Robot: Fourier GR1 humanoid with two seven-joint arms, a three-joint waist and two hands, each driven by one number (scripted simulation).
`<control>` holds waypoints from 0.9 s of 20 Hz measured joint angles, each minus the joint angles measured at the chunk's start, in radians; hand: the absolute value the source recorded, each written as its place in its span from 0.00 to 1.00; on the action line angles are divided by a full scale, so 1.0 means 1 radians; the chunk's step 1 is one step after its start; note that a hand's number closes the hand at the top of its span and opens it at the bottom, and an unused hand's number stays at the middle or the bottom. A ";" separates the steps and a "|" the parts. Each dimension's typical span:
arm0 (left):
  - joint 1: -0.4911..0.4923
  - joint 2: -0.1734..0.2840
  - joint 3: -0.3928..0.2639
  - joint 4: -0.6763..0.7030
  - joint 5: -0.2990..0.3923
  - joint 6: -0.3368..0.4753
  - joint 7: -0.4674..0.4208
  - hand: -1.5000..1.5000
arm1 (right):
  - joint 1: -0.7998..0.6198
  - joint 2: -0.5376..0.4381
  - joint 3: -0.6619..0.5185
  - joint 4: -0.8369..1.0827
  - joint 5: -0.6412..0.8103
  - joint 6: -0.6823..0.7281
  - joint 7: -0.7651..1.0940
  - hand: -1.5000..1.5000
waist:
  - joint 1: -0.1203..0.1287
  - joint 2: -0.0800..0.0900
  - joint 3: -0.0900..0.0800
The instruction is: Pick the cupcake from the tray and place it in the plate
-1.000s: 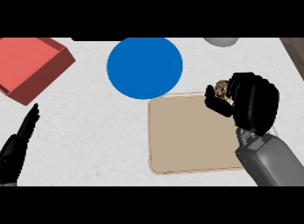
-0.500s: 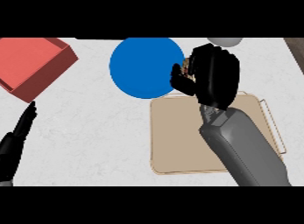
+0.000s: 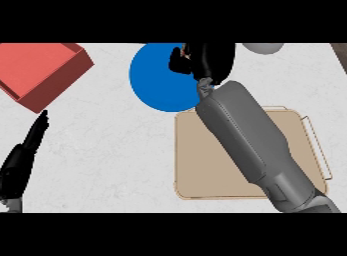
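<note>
The cupcake is hidden, presumably enclosed in the right hand (image 3: pixel 208 61), which is curled shut and held over the blue plate (image 3: pixel 155 82). The tray (image 3: pixel 205 170) is seen bare, so the pick is judged done. Only the lowering and release are left. The left hand (image 3: pixel 21 162) is rested flat, fingers straight.

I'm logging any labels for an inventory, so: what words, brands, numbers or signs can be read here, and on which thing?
None: no text, number or sign shows anywhere.
The round blue plate, the tan rectangular tray, the red open box, the grey round object at the top edge and both black hands, right and left, are all plain.
</note>
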 measured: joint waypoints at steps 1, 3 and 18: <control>-0.006 0.001 0.002 0.004 0.005 -0.007 0.000 0.50 | -0.023 0.002 -0.010 0.051 -0.024 -0.009 -0.016 1.00 | 0.003 0.001 0.000; -0.013 0.001 0.003 0.010 0.004 -0.010 -0.008 0.50 | -0.062 0.005 -0.020 0.151 -0.070 -0.040 -0.045 1.00 | 0.011 0.004 0.000; -0.052 -0.023 -0.043 0.006 -0.032 -0.014 -0.003 0.50 | -0.188 0.010 -0.122 0.580 -0.376 -0.266 -0.214 0.00 | 0.070 0.024 0.001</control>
